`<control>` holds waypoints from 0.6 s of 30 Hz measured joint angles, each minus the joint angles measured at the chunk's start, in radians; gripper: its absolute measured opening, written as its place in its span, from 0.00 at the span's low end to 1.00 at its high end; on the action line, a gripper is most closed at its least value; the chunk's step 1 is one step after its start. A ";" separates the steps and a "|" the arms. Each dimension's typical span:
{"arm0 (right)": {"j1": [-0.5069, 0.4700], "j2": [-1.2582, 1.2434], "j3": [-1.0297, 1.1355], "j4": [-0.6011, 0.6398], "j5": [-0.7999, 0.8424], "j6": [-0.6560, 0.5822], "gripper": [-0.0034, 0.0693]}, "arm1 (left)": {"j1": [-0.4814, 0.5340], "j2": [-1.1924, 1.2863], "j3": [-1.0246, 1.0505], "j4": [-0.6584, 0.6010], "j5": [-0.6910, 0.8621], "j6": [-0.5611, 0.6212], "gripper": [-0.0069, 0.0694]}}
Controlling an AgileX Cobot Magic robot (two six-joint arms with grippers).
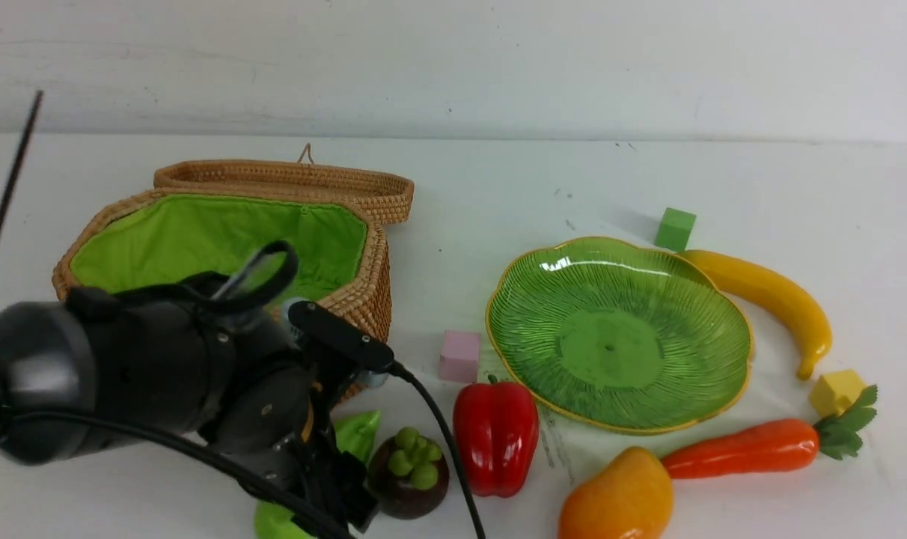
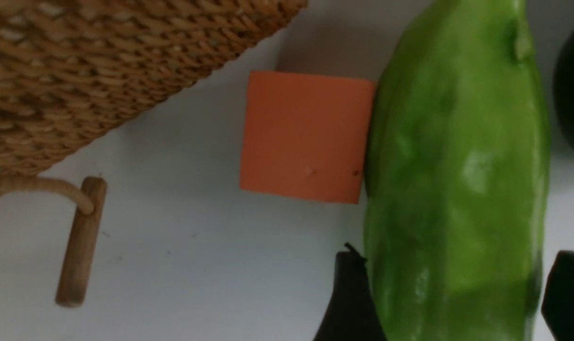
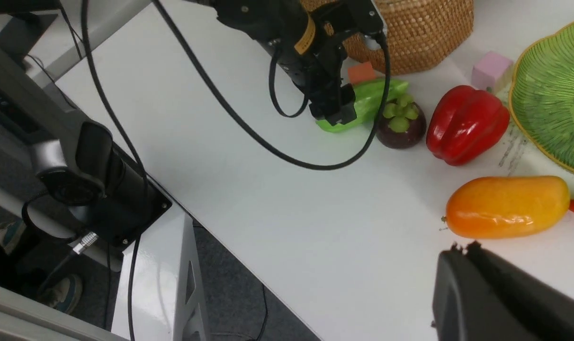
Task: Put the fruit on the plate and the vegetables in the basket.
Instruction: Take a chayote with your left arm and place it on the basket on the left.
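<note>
Green gourd is lying near left, below the basket; the left gripper is straddling it with parted jaws, presumably for a cross-body grasp. The right gripper is waiting closed.

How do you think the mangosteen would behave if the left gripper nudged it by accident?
The mangosteen would probably roll a little, since its body is round. The knobbly green cap might stop it rolling smoothly. It could also bump the red pepper close beside it.
</note>
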 joint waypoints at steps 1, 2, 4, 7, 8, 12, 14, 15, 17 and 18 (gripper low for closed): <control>0.000 0.000 0.000 0.000 0.000 0.000 0.06 | 0.000 0.013 -0.001 0.007 -0.003 -0.006 0.75; 0.000 0.000 0.000 0.000 0.000 0.000 0.06 | 0.000 0.022 -0.001 0.015 -0.005 -0.011 0.75; 0.000 0.000 -0.001 0.000 0.000 0.000 0.07 | 0.000 0.056 -0.001 0.038 -0.007 -0.030 0.75; 0.000 0.000 -0.001 0.000 0.000 -0.001 0.07 | 0.000 0.079 -0.004 0.065 -0.011 -0.070 0.72; 0.000 0.000 -0.001 0.000 0.000 -0.001 0.07 | 0.000 0.080 -0.006 0.070 -0.011 -0.079 0.71; 0.000 0.000 -0.001 0.000 0.000 -0.001 0.07 | 0.000 0.082 -0.009 0.076 -0.010 -0.098 0.68; 0.000 0.000 -0.001 0.000 0.000 -0.001 0.07 | -0.001 0.082 -0.009 0.076 -0.002 -0.099 0.68; 0.000 0.000 -0.001 0.000 0.000 -0.002 0.07 | -0.001 0.082 -0.009 0.076 0.001 -0.100 0.68; 0.000 0.000 -0.001 0.000 0.000 -0.002 0.07 | -0.003 0.082 -0.010 0.068 0.020 -0.095 0.68; 0.000 0.000 -0.001 0.000 0.000 -0.002 0.07 | -0.003 0.081 -0.011 0.058 0.031 -0.088 0.68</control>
